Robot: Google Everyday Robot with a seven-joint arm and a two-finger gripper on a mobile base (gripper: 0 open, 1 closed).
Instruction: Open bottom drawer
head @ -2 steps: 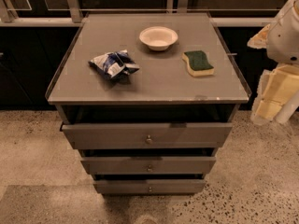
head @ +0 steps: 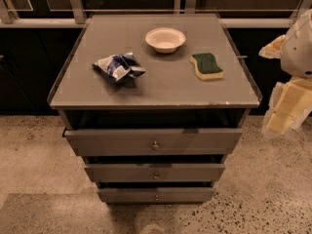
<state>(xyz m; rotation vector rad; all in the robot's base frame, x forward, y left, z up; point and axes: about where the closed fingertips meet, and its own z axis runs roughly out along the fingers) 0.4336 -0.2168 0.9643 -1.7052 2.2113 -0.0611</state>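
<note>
Recorded on the left part of the grey cabinet top [head: 161,89]: a crumpled blue-and-white packet [head: 118,67], lying apart from the other items. Noted further right, towards the back edge: a white bowl [head: 165,39], standing upright. Found below the top, stacked down the front at centre: three grey drawer fronts, each with a small round knob in the middle and a dark gap above it. Identified the top drawer [head: 107,141] as widest, the middle drawer [head: 195,172] as next, and the bottom drawer [head: 126,195] as narrowest and lowest, just above the speckled floor [head: 39,150]. Located the bottom drawer's knob [head: 156,197] at the centre of its front. Logged right of the bowl: a sponge [head: 206,65], green side up, yellow beneath, near the right edge of the top. Observed at the far right, off the cabinet and well apart from the bottom drawer: the gripper [head: 286,107], cream-coloured, partly cut by the frame edge. Unable to judge whether spread wide or closed up.
</note>
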